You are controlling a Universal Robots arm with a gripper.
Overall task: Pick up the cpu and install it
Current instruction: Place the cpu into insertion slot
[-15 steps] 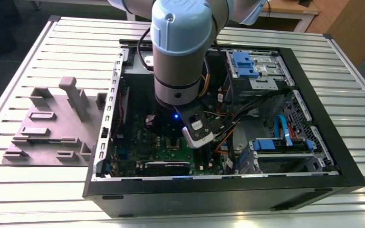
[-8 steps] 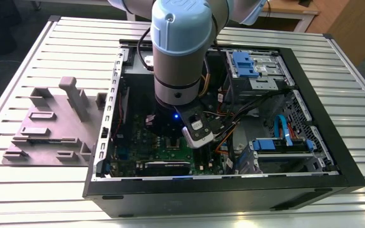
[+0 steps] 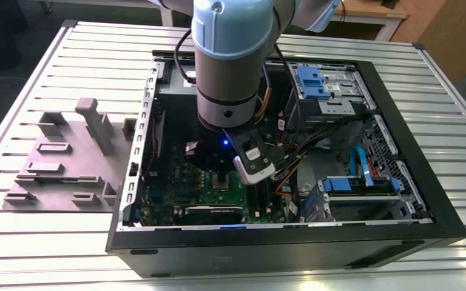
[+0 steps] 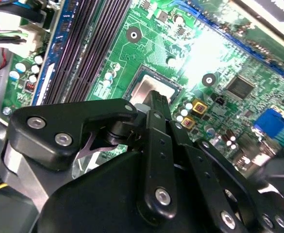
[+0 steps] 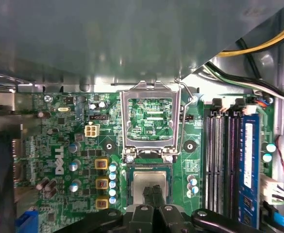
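Cpu [image 5: 149,178] lies flat in its socket on the green mobo [image 5: 59,145], silver top up. First wrist view also shows the hinged load frame [image 5: 149,119] standing open just beside it, w/ RAM slots [image 5: 219,155] nearby. Jaws are clenched together, nothing between them, tips right over the cpu's top; can't tell if touching. Second wrist view gives the same spot from a low angle. Exterior view adds the arm [image 3: 229,60] reaching into the open PC case [image 3: 298,242] on the slatted bench [image 3: 55,73], w/ a grey fixture [image 3: 63,163] at the exterior view's left.

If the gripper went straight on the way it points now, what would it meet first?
Most likely the cpu: the gripper points straight at its silvery top. Nothing shows between them, but depth is unclear, so it may already be touching.
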